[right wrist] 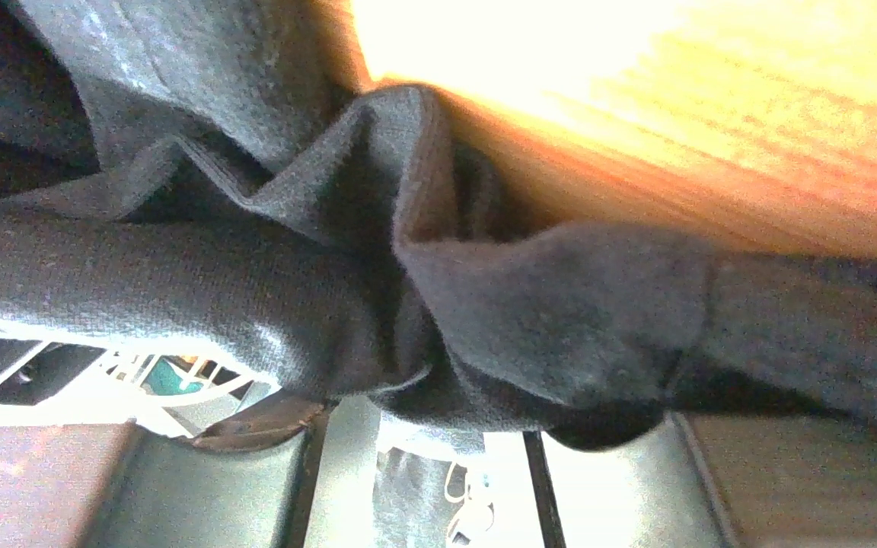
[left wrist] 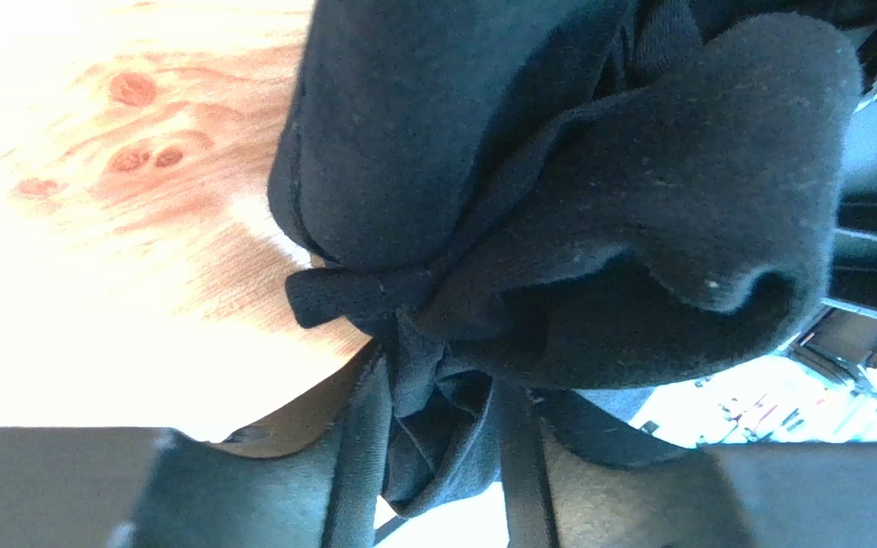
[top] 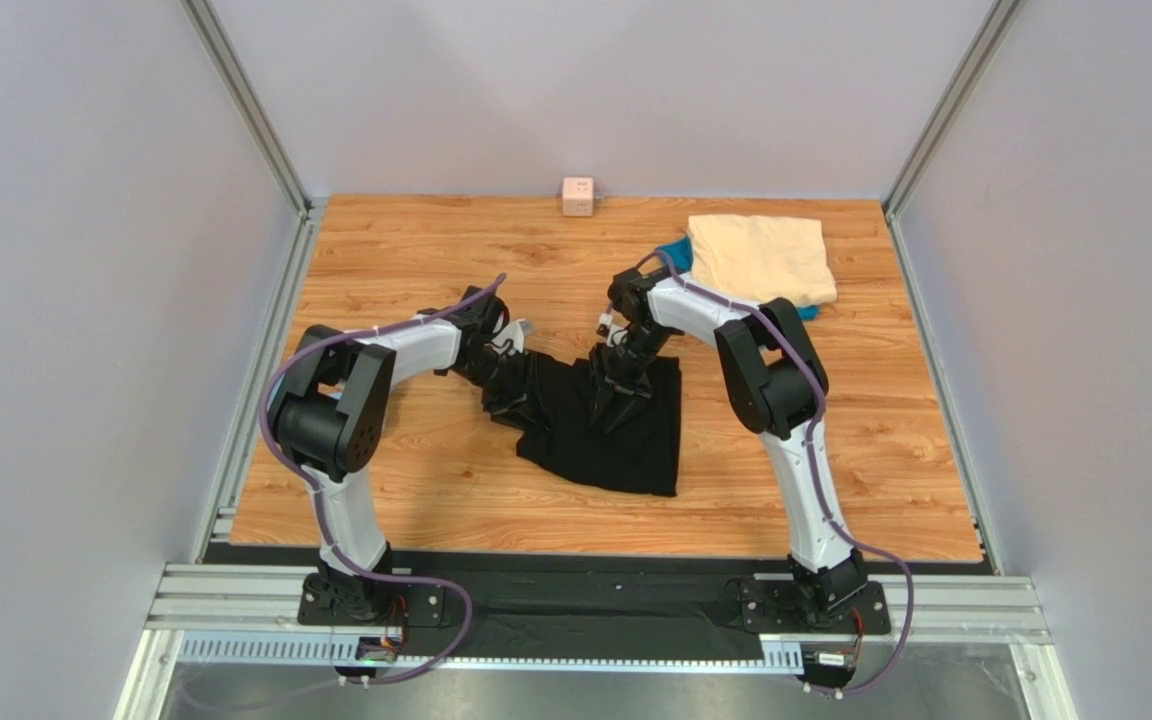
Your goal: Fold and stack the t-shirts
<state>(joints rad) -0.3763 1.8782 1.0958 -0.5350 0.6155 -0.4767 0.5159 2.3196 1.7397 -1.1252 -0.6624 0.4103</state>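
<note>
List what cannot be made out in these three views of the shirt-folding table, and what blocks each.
- Blue t-shirt: top view, mostly hidden under the cream t-shirt; only an edge shows.
- Left claw and right claw tips: wrist views, buried in bunched black t-shirt.
- Pink cube: top view, too small for surface detail.
- Table: right wrist view, washed out by glare.

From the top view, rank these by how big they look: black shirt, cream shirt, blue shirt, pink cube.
1. black shirt, though partly bunched up
2. cream shirt
3. blue shirt and pink cube: not ranked. Only a blue edge shows from under the cream one, and it looks about cube-sized.
</note>
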